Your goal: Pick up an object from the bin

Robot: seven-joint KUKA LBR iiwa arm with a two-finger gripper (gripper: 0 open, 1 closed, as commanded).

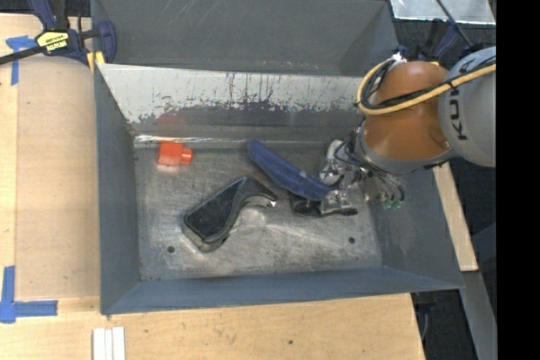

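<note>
Jaws are low at the right of the bin point(253, 38) floor, against the right end of a blue curved strip point(278, 167) and a small black piece point(314, 207) beside it. Cannot tell if they are apart or clamped. A dark grey handle-shaped thing point(221, 211) lies just left, and a small orange block point(175, 153) is well apart at far left.

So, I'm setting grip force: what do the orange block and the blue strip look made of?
Orange block: likely hard plastic, even matte colour, squared edges. Blue strip: possibly rubber or soft plastic, it lies curved with a dull surface; can't be sure.
</note>
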